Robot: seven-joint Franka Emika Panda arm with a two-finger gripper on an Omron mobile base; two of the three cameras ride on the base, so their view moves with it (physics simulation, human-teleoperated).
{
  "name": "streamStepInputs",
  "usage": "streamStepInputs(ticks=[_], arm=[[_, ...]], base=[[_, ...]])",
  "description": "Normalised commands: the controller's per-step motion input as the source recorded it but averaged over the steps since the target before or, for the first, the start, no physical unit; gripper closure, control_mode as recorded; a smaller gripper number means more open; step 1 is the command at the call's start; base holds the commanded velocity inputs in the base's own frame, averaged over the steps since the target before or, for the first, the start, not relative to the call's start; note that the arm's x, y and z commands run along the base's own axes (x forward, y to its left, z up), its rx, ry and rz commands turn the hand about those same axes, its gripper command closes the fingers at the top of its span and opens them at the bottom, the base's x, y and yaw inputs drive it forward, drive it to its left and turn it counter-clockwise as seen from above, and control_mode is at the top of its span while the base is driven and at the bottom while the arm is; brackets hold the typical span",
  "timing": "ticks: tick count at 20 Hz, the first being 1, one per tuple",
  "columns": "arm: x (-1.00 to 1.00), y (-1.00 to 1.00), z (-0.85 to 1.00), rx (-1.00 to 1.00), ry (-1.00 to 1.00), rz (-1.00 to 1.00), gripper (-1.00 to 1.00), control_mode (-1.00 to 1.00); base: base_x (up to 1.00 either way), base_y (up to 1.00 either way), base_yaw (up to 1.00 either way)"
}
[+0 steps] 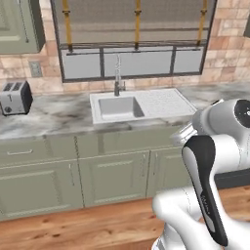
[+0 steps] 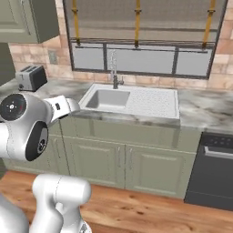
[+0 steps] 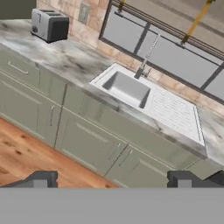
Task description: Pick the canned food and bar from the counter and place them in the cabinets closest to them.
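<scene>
The canned food and the bar are out of view. The marbled counter [image 1: 58,114] [image 2: 200,109] [image 3: 65,57] runs along the brick wall over sage-green base cupboards. A sage-green wall cabinet [image 1: 19,24] [image 2: 25,18] hangs at the upper left with its door shut. My gripper [image 3: 111,179] is open, its two dark fingertips [image 3: 41,178] far apart with nothing between them. It hovers in front of the base cupboards, aimed at the sink stretch of the counter.
A white sink [image 1: 119,107] [image 2: 107,98] [image 3: 129,87] with a faucet [image 1: 117,80] sits under the window. A silver toaster [image 1: 15,97] [image 2: 31,77] [image 3: 50,25] stands at the counter's left. A dark appliance [image 2: 214,168] sits at the lower right. Wooden floor [image 1: 73,229] lies below.
</scene>
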Motion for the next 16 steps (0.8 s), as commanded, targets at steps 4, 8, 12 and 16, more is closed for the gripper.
streamStepInputs(ticks=[4, 8, 12, 16], arm=[[0.0, 0.0, 0.0, 0.0, 0.0, 0.0, -1.0, 1.0], [0.0, 0.0, 0.0, 0.0, 0.0, 0.0, -1.0, 1.0], [0.0, 0.0, 0.0, 0.0, 0.0, 0.0, -1.0, 1.0], [0.0, 0.0, 0.0, 0.0, 0.0, 0.0, -1.0, 1.0]], base=[[-0.23, 0.93, 0.0], [-0.24, 0.94, 0.0], [-0.25, 0.96, 0.0], [-0.23, 0.96, 0.0]])
